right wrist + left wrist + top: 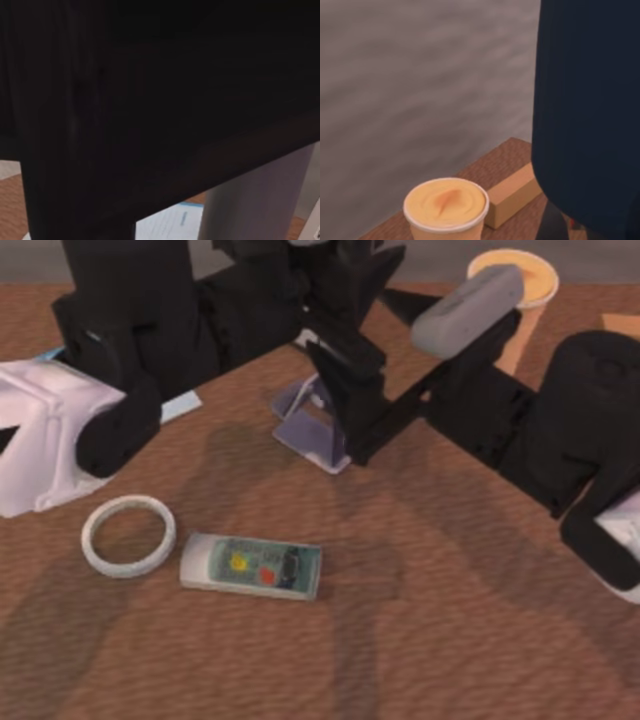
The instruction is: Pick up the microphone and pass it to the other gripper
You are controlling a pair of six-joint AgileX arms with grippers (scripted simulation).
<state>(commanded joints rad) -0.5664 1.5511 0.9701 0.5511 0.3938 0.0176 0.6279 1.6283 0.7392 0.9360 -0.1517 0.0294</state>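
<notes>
Soft overhead light, faint arm shadows on table [450,640]; right wrist view dark.

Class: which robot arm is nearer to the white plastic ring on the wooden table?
Right. In the top view, the right arm has its white segment just up and left of the white plastic ring. The left arm is far off at the right side of the table.

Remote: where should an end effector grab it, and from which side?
Grip the remote across its short width, near the middle, coming straight down from above. It lies flat on the table, long axis running roughly left-right, both long edges free; the ring sits just off its left end, so closing along the length would likely be crowded there.
</notes>
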